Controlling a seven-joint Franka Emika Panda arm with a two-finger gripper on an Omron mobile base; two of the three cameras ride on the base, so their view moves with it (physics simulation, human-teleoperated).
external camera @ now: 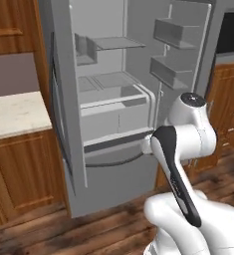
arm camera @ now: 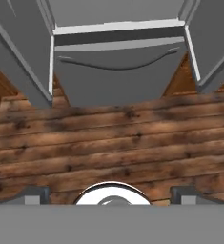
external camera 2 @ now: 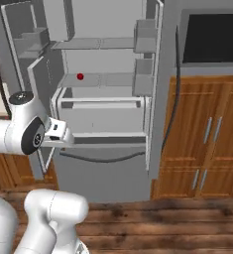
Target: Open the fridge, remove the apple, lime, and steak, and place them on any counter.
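The fridge (external camera: 113, 134) stands with both upper doors swung wide, its grey shelves and bins bare in the left base view. A small red apple (external camera 2: 80, 76) rests on a middle shelf toward the left, seen from the right base view. The lime and the steak are hidden. My hand (external camera 2: 61, 133) hangs in front of the fridge (external camera 2: 108, 119) well above the height of its bottom drawer (arm camera: 118, 71), and faces down at the floor. My gripper (arm camera: 111, 195) is open, its fingertips (arm camera: 35, 194) far apart with nothing between them. The cream counter (external camera: 14, 112) lies left of the fridge.
The open left door (external camera: 63, 99) and the right door with its bins (external camera: 180, 50) jut out on both sides of my arm. Brown wooden cabinets (external camera 2: 207, 139) with a black panel (external camera 2: 212, 37) above stand right of the fridge. Wooden floor (arm camera: 113, 143) lies below the hand.
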